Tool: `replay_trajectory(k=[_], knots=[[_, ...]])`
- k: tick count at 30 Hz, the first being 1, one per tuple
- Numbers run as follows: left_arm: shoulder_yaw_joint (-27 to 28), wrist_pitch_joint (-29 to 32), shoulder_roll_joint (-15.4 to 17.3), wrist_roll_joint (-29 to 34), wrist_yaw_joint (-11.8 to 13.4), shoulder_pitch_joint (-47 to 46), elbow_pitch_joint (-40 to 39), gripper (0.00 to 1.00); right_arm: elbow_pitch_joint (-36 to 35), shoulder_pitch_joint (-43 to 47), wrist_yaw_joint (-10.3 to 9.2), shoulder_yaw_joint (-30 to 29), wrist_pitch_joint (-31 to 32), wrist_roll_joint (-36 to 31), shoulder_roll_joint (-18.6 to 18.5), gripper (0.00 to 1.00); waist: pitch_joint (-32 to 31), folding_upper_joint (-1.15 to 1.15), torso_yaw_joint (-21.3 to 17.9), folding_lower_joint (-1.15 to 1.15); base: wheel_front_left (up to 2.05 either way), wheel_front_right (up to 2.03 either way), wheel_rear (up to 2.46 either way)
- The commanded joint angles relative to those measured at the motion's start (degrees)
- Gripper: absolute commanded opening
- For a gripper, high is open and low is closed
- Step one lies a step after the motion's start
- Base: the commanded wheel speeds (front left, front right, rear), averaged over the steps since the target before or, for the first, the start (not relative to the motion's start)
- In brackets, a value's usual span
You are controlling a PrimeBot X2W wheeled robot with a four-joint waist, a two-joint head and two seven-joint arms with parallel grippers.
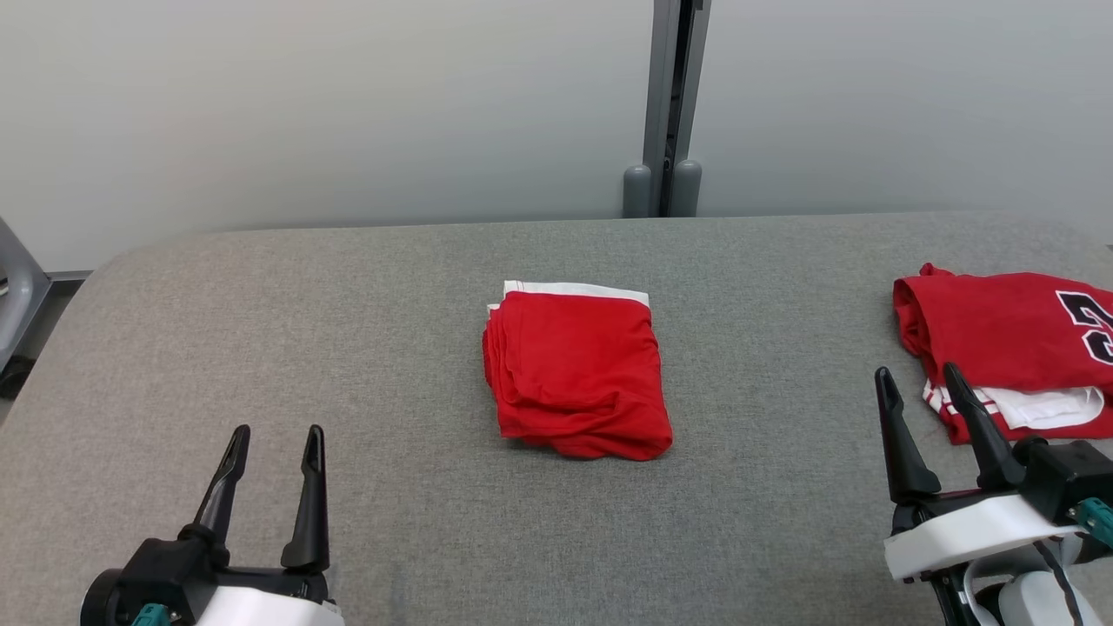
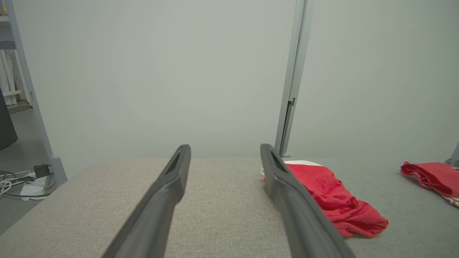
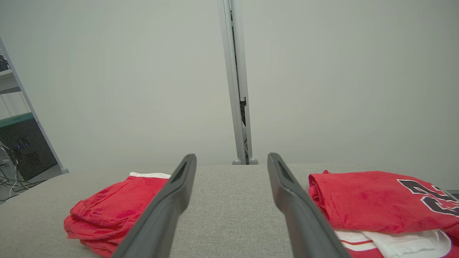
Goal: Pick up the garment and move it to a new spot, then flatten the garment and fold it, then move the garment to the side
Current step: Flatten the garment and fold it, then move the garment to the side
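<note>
A red garment [image 1: 576,374] with a white band at its far edge lies folded in a compact stack at the middle of the grey table [image 1: 348,348]. It also appears as the garment [image 2: 333,200] to the right of my left fingers and the garment [image 3: 111,211] to the left of my right fingers. My left gripper [image 1: 276,432] stands open at the lower left, well short of the stack, holding nothing. Open as well, my right gripper [image 1: 920,374] is at the lower right, empty.
Folded red jerseys [image 1: 1009,348] with a black number and white trim are stacked at the table's right edge, just beyond my right gripper; the jerseys [image 3: 387,208] show close by in the right wrist view. A grey post [image 1: 671,104] stands behind the table against a pale wall.
</note>
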Motion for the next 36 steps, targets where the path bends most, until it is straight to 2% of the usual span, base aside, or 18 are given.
replay_trajectory(k=[1, 13, 19, 27, 31, 32, 36], knots=[[0.28, 0.04, 0.06, 0.37, -0.26, 0.14, 0.24, 1.0, 0.35, 0.64, 0.01, -0.5, -0.25, -0.38, -0.13, 1.0, 0.0, 0.0, 0.06, 0.0, 0.0, 0.0, 0.0], [0.7, 0.04, -0.42, 1.28, -0.97, -0.44, 1.31, 1.0, 1.84, 0.28, 0.01, -0.5, -0.26, -1.12, 0.52, 1.0, 0.14, 0.0, 0.57, 0.0, 0.0, 0.0, 0.0], [0.37, 0.04, -0.58, 1.65, -1.16, -1.08, 1.14, 1.0, 4.1, -3.15, 0.01, 1.76, 1.15, -0.2, -0.1, 1.0, 0.56, 0.0, 1.27, 0.0, 0.0, 0.0, 0.0], [-1.33, 0.04, -0.66, 1.22, -1.48, -2.7, 1.52, 1.0, 13.62, -13.23, 0.01, 5.77, 9.79, 4.52, -0.89, 1.0, 2.43, 0.0, 5.17, 0.0, 0.0, 0.0, 0.0], [-2.23, 0.04, -0.69, 0.79, -1.62, -3.99, 1.87, 1.0, 20.28, -19.85, 0.01, 9.48, 17.27, 11.56, -0.62, 1.0, 4.29, 0.0, 8.49, 0.0, 0.0, 0.0, 0.0], [-2.5, 0.04, -0.7, 0.27, -1.8, -4.59, 2.16, 1.0, 22.87, -23.17, 0.0, 11.47, 20.24, 14.34, -2.51, 1.0, 5.32, 0.0, 10.13, 0.0, 0.0, 0.0, 0.0], [-3.04, 0.04, -0.73, -0.72, -1.86, -5.76, 2.51, 1.0, 28.6, -28.98, 0.01, 13.68, 25.6, 19.18, -4.23, 1.0, 7.34, 0.0, 12.99, 0.0, 0.0, 0.0, 0.0]])
